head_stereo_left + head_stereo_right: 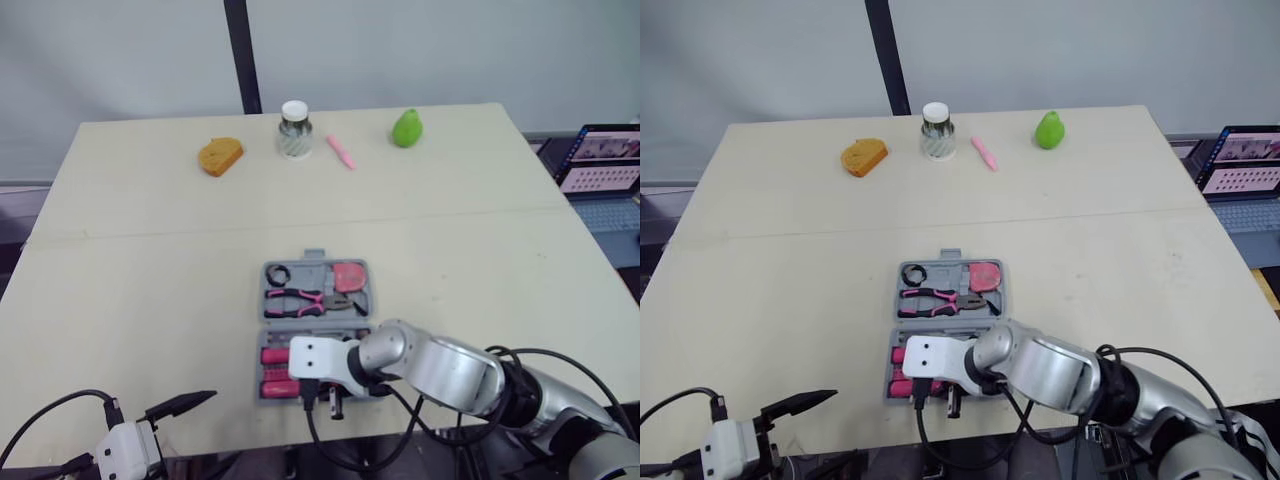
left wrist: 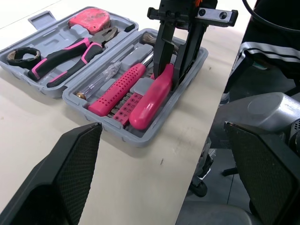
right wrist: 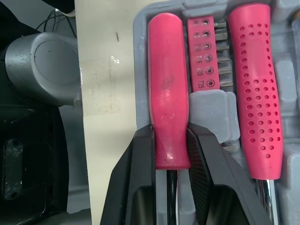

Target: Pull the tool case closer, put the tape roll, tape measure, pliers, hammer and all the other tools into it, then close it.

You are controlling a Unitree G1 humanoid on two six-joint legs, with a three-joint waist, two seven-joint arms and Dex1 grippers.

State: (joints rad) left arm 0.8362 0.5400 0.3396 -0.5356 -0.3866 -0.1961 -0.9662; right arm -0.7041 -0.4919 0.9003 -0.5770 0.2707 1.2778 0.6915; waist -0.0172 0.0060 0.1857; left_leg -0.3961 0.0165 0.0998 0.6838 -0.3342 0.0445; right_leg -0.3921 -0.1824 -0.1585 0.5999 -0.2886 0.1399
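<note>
The grey tool case [image 2: 43, 18] lies open on the worktop [image 1: 150, 260], close to its near edge and in front of the robot. Its far half holds the black tape roll [image 1: 277, 275], the pink-handled pliers [image 1: 295, 302] and the red tape measure [image 1: 348, 274]. The near half holds a smooth pink tool handle [image 3: 166, 79], a pink bit holder [image 3: 205, 51] beside it, a dotted pink handle [image 3: 255, 93] and a clear tester screwdriver [image 2: 101, 79]. The right pincer [image 3: 172, 133] reaches into the near half from above, its two black fingers pinching the smooth pink tool handle near one end. The left pincer [image 2: 161, 133] hangs low by the worktop's near edge, to the case's left, fingers spread wide and holding nothing. Along the far edge stand an orange sponge-like piece [image 1: 220, 156], a white-lidded jar [image 1: 294, 128], a pink marker [image 1: 341, 152] and a green pear [image 1: 406, 128].
</note>
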